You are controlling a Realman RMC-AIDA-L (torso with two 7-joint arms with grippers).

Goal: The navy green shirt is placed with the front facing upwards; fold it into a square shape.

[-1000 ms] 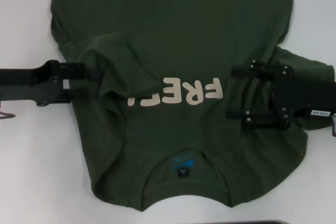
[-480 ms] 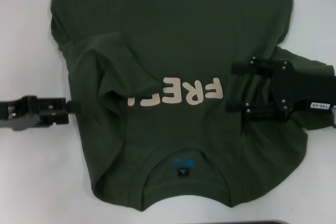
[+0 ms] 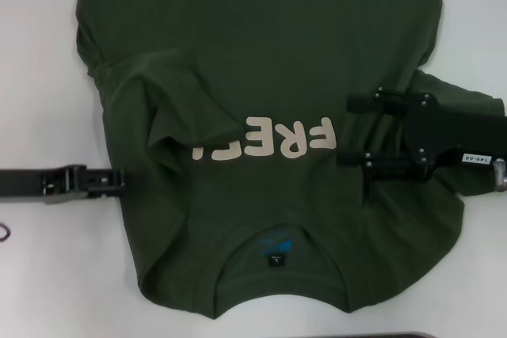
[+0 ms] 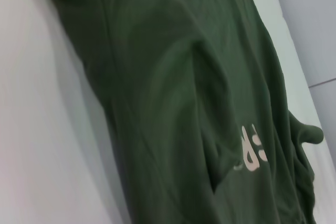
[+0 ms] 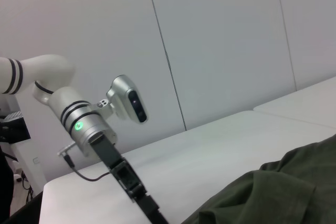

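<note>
left hand [image 3: 119, 182] low, level, right hand [image 3: 358, 131] spread open

A white table [image 3: 47, 275] carried the navy green shirt [image 3: 261, 61], which lay spread flat, lettering up, directly on it

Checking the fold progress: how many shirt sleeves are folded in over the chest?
1. The left sleeve lies folded over the shirt, covering part of the lettering. The right sleeve lies spread out under the right gripper.
</note>
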